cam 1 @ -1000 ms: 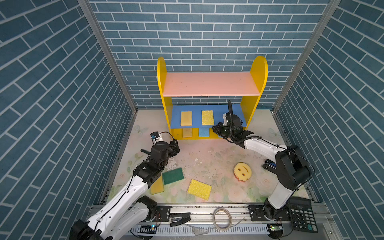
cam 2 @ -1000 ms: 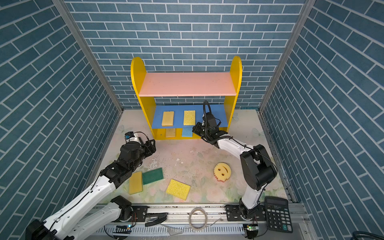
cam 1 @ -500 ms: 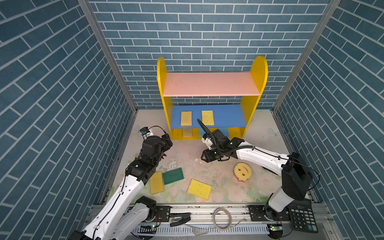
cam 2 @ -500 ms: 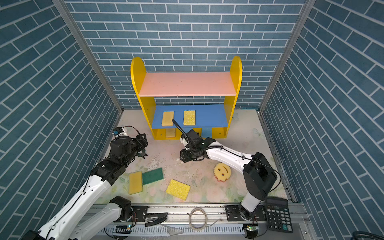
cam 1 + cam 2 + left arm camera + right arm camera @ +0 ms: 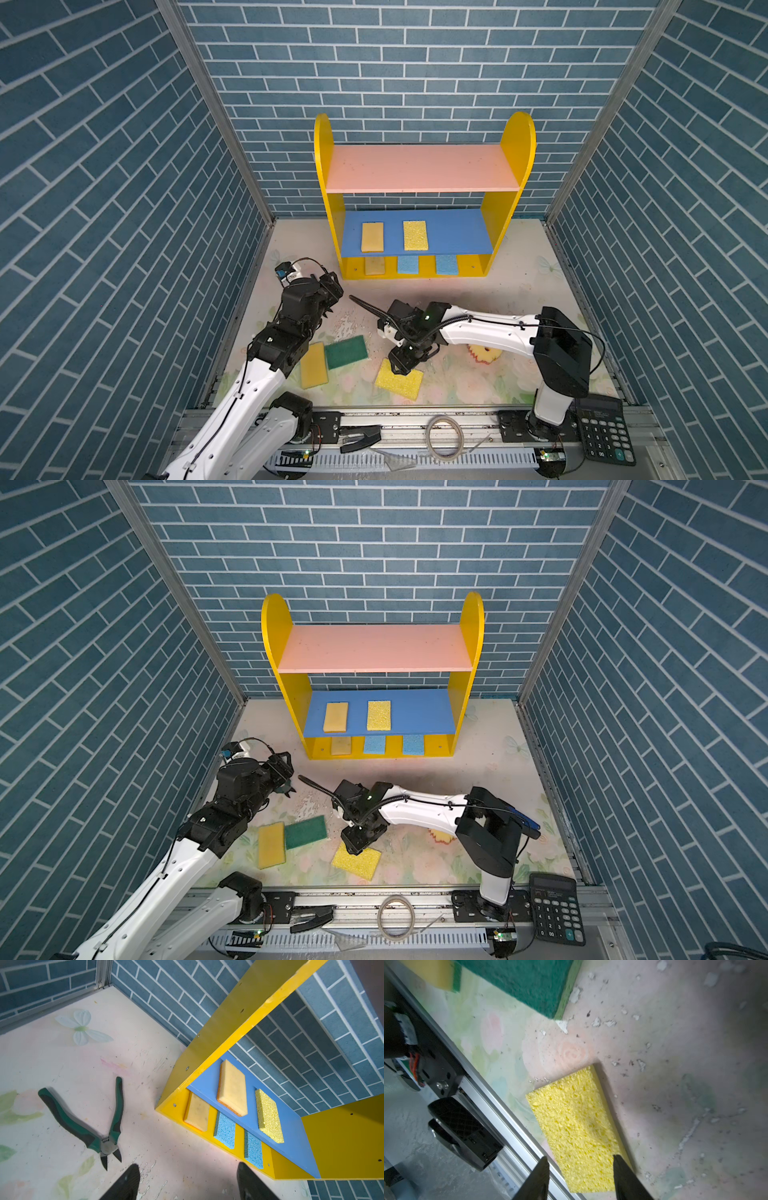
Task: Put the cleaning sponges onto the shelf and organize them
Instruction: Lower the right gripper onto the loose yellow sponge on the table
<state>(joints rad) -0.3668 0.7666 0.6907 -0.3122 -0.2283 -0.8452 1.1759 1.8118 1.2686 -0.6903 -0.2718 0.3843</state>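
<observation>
The shelf (image 5: 419, 170) stands at the back. Its blue board carries a tan sponge (image 5: 372, 237) and a yellow sponge (image 5: 415, 235). Its base holds a tan sponge (image 5: 375, 265) and two blue sponges (image 5: 407, 264). On the table lie a yellow sponge (image 5: 313, 371), a green-topped sponge (image 5: 346, 352) and a porous yellow sponge (image 5: 401, 381). The round sponge (image 5: 484, 354) is mostly hidden behind the right arm. My right gripper (image 5: 405, 365) hovers open over the porous yellow sponge (image 5: 577, 1126), fingertips (image 5: 618, 1165) astride its near end. My left gripper (image 5: 330, 291) is open and empty by the shelf's front left corner.
Green-handled pliers (image 5: 104, 1138) lie on the table just ahead of my left gripper (image 5: 188, 1176). A black calculator (image 5: 602, 428) sits at the front right beyond the rail, and a cable coil (image 5: 446, 432) lies on the rail. Brick walls close in three sides.
My right gripper has pulled back from the shelf to the front, dropped over the porous yellow sponge and opened. The left arm has shifted slightly to the left.
</observation>
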